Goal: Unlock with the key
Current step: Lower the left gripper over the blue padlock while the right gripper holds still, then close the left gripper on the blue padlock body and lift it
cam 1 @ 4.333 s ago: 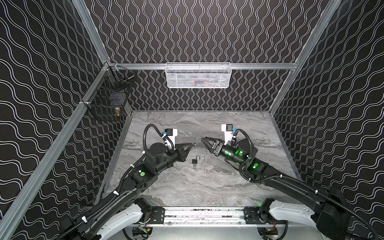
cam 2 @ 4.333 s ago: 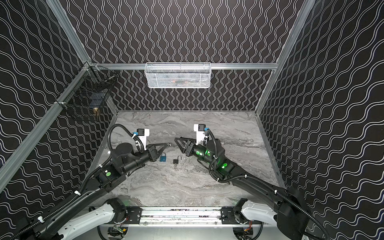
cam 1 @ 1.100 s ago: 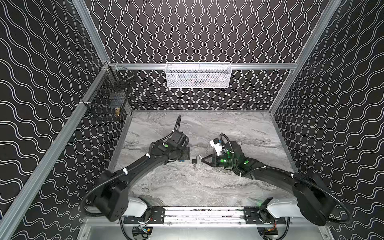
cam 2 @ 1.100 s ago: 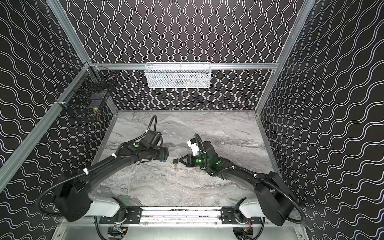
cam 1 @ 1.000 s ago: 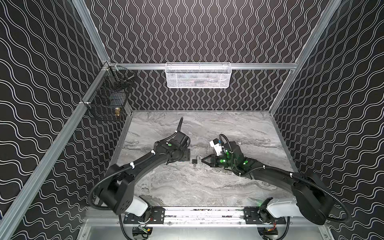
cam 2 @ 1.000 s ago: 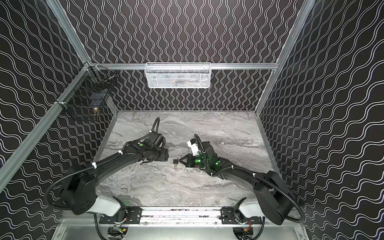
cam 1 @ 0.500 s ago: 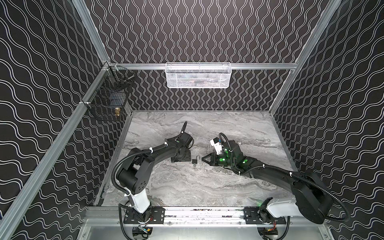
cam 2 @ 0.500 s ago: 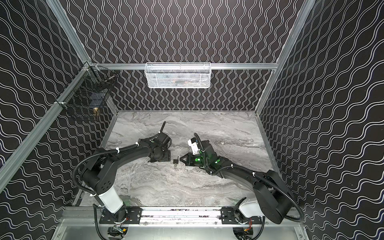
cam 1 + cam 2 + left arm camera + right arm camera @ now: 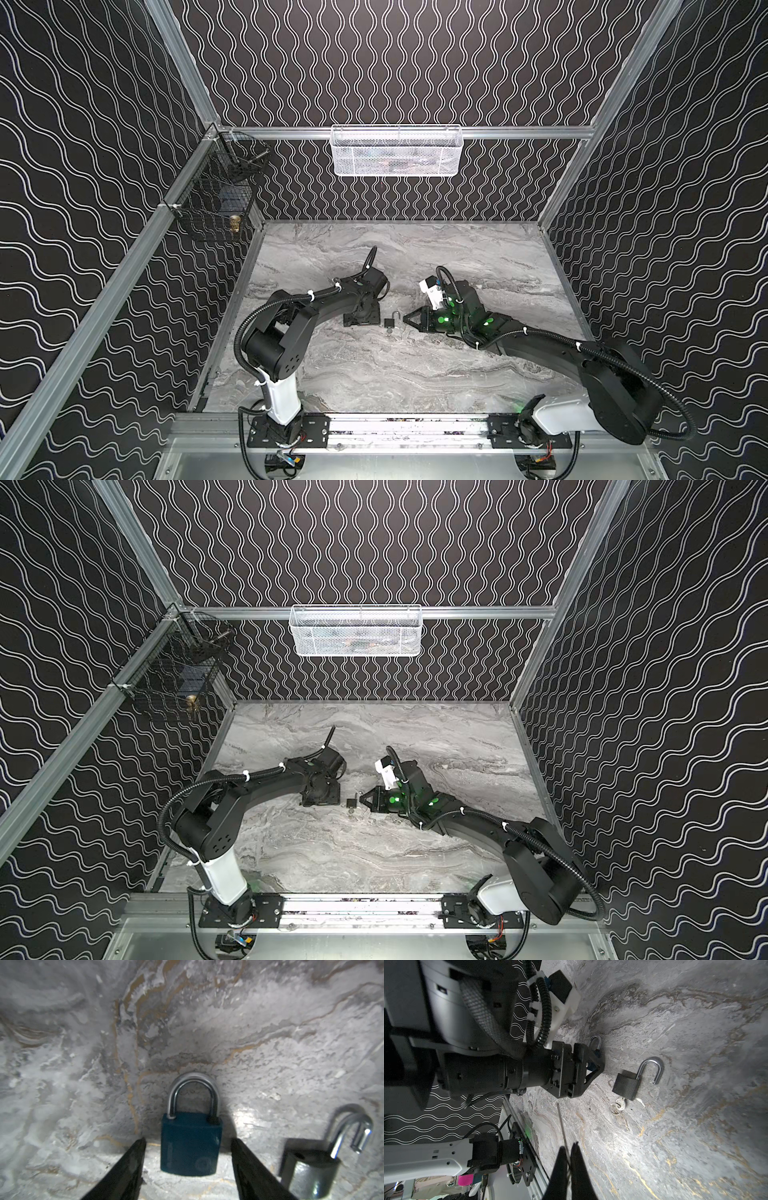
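A blue padlock (image 9: 190, 1142) with its shackle closed lies flat on the marble table (image 9: 415, 374). My left gripper (image 9: 188, 1142) is open and straddles the blue body, with a gap on each side. Both top views hide this padlock under my left gripper (image 9: 361, 319) (image 9: 320, 798). Beside it lies a black padlock (image 9: 626, 1085) (image 9: 390, 323) (image 9: 351, 802) with its shackle swung open. A silver key (image 9: 619, 1104) on a small ring sticks out of its base. My right gripper (image 9: 569, 1147) (image 9: 405, 321) is shut on a thin key, just right of the black padlock.
A white mesh basket (image 9: 397, 151) hangs on the back wall. A black wire basket (image 9: 216, 208) with a brass piece hangs on the left wall. Patterned walls close in three sides, and an aluminium rail (image 9: 395, 428) runs along the front edge.
The left arm has folded its elbow back toward its base while its gripper stayed low beside the padlocks. The right arm has brought its gripper toward the front, beside the black padlock.
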You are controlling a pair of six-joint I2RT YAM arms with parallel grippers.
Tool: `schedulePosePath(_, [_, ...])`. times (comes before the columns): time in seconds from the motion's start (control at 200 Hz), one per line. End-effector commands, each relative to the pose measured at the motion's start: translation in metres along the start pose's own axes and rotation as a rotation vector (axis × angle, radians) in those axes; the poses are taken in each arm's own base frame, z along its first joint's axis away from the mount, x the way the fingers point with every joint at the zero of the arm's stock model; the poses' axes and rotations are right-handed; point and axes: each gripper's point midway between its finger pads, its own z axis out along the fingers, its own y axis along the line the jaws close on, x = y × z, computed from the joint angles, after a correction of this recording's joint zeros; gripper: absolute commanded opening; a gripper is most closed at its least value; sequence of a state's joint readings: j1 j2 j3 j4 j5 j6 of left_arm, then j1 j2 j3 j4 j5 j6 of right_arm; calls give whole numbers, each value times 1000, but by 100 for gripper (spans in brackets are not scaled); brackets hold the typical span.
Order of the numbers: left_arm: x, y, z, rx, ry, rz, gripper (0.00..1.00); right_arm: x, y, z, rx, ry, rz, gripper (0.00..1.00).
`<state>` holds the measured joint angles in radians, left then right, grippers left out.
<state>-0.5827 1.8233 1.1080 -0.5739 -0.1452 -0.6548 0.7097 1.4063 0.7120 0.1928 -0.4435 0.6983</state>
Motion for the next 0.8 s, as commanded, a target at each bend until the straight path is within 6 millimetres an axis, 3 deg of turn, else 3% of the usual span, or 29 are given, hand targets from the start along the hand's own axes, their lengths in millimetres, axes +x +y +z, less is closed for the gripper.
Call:
schedulePosePath(0.0, [12, 2, 9, -17, 51, 11, 66, -7, 5, 1, -19, -20, -14, 0])
schedulePosePath(0.285, [19, 3, 22, -25, 81, 30, 61, -10, 3, -2, -16, -43, -17, 0])
schedulePosePath(0.796, [26, 3, 15, 4, 89, 25, 48, -12, 2, -2, -15, -41, -20, 0])
